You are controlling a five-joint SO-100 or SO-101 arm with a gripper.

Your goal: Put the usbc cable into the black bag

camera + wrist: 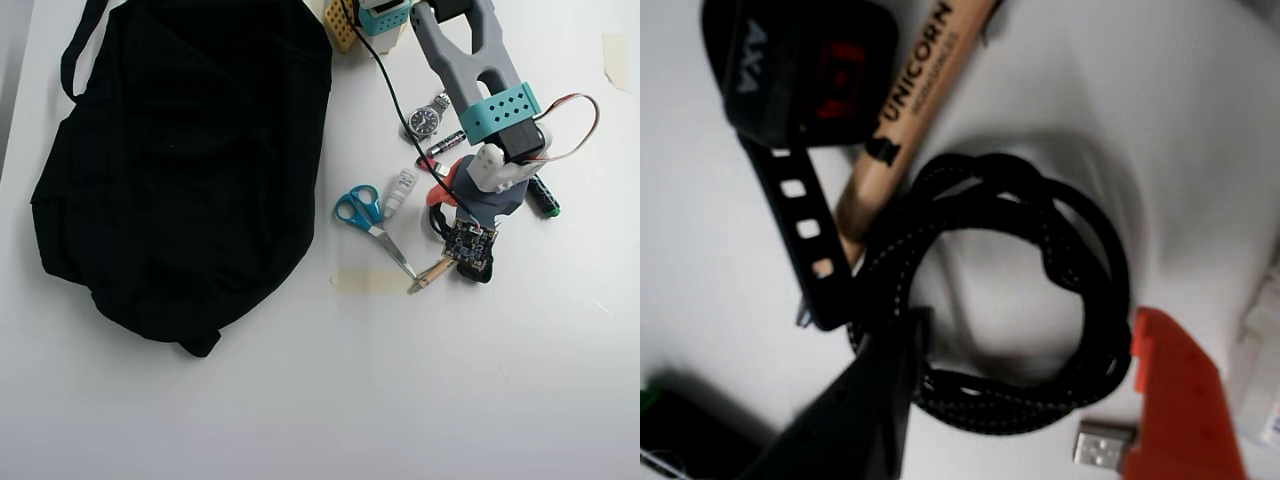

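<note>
Usbc cable (1020, 300) lies coiled on the white surface (1200, 150) directly under the open hand (1025, 400), whose black and orange fingers straddle it, beside a wooden stick (910, 110), well apart from the black bag (180, 170)

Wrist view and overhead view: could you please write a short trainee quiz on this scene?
1. True or false: the cable already lies inside the bag.
2. In the overhead view, what lies between the bag and the arm? A) scissors B) a cup C) a spoon
3. Fill in: in the wrist view, the tool is ___, with one finger on either side of the cable coil.
Key: 1 false; 2 A; 3 open.
</note>
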